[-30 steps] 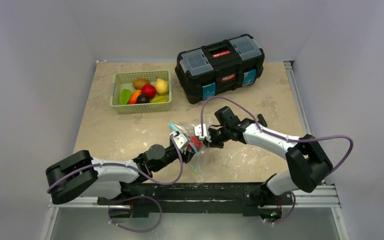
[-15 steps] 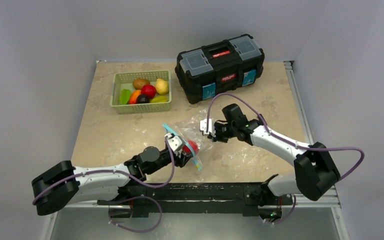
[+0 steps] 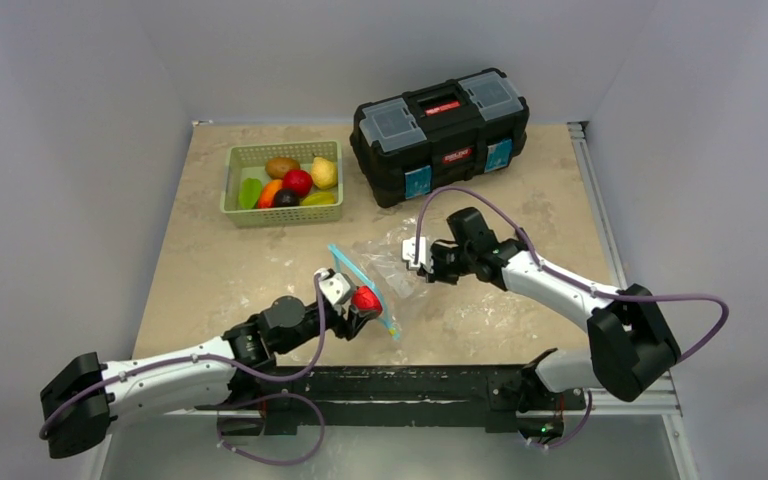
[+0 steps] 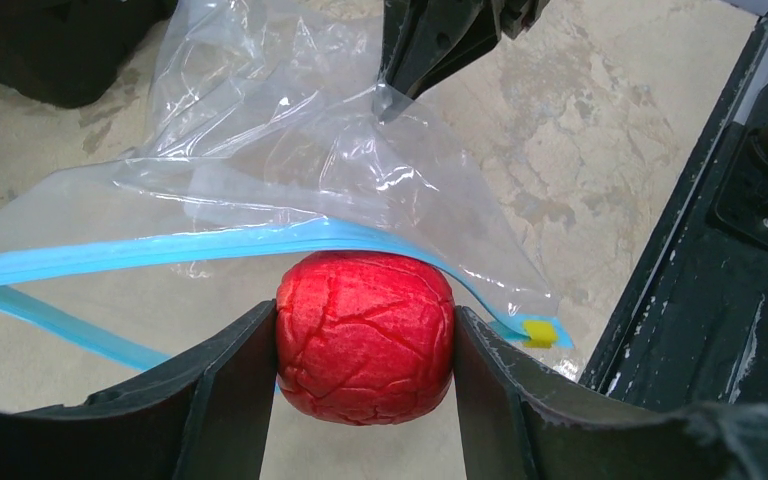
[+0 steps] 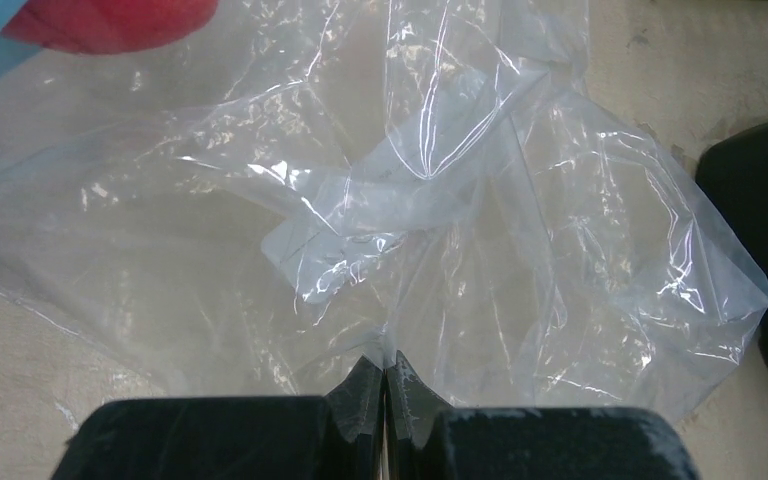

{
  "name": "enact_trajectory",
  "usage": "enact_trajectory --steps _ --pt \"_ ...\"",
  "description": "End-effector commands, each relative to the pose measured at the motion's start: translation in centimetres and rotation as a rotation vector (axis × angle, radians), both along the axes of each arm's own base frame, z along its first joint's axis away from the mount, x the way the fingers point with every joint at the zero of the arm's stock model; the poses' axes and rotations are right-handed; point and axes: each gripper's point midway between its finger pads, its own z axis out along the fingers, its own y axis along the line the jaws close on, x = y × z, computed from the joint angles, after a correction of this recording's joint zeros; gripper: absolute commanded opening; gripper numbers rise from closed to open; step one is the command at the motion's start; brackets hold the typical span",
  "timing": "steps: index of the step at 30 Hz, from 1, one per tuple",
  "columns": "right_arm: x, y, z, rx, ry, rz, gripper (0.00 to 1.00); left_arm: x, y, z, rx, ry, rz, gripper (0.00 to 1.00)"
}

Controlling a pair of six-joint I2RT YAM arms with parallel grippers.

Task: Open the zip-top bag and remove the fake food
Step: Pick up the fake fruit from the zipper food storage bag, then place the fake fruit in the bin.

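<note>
step in hand: removal, bag mouth already open. one piece of the fake food (image 4: 365, 338), a red, crackle-skinned ball, sits in the left gripper (image 3: 352, 300) at lower centre of the left wrist view. it is just on the near side of the teal zip strip (image 4: 210, 245), so i judge it at or just clear of the opening.

zip-top bag (image 4: 290, 170): lies at centre of the top view on the table (image 3: 230, 270), crumpled, mouth toward the lower left. no other piece shows inside it in either wrist view. more fruit lies in the green basket (image 3: 232, 205), upper left of the top view, with a black toolbox (image 3: 440, 130) at upper centre.

tools:
- left gripper: about half open, both fingers flat against the sides of the red ball, firm hold.
- right gripper (image 5: 384, 385): jaws fully together, pinching a fold of bag film at bottom centre of the right wrist view, at the end away from the zip, anchoring the bag.

next move (judgement): draw the ball away from the strip without snagging the film, then set it down off the bag. the right pinch should hold until the ball is clear.
</note>
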Motion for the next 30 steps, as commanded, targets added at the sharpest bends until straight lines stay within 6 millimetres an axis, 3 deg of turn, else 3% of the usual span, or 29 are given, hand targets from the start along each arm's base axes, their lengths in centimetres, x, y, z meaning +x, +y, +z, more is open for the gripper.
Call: enact_trajectory --steps 1,14,30 --pt "0.5 -0.1 1.1 0.018 -0.054 0.001 0.0 -0.1 0.8 0.8 0.031 0.026 0.021 0.0" --pt "1.0 -0.8 0.9 0.008 -0.057 -0.018 0.0 0.2 3.1 1.7 0.125 0.06 0.099 0.0" --pt "1.7 -1.5 0.9 0.004 -0.069 -0.055 0.0 1.6 6.7 3.9 0.117 0.086 0.269 0.0"
